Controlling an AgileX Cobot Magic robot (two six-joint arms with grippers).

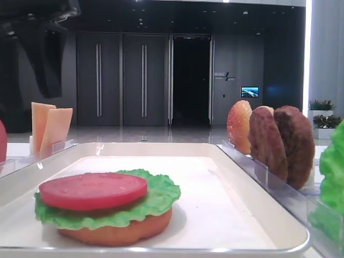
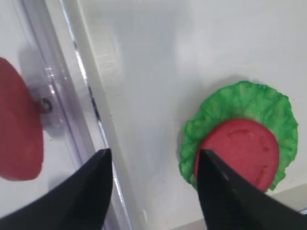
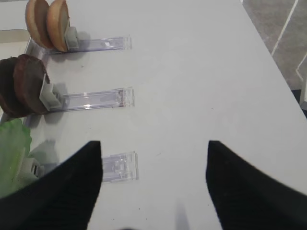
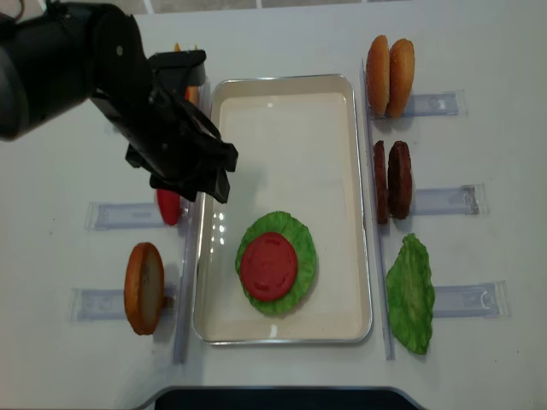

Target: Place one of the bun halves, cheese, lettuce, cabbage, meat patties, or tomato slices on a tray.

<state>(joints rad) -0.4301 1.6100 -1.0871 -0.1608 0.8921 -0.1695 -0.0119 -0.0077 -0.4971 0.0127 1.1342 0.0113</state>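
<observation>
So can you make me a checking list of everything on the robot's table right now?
Surface: white table, nothing spilled.
Job's things: tray holds a bun half, lettuce and a tomato slice stacked; spare tomato slice, bun halves, meat patties, lettuce leaf and cheese wait in clear racks.
Clutter: nothing seen.
Grippers: left gripper open over the tray's left rim, holding nothing; right gripper open over bare table.
Cables: nothing seen.
Surroundings: dark hall with doors.
</observation>
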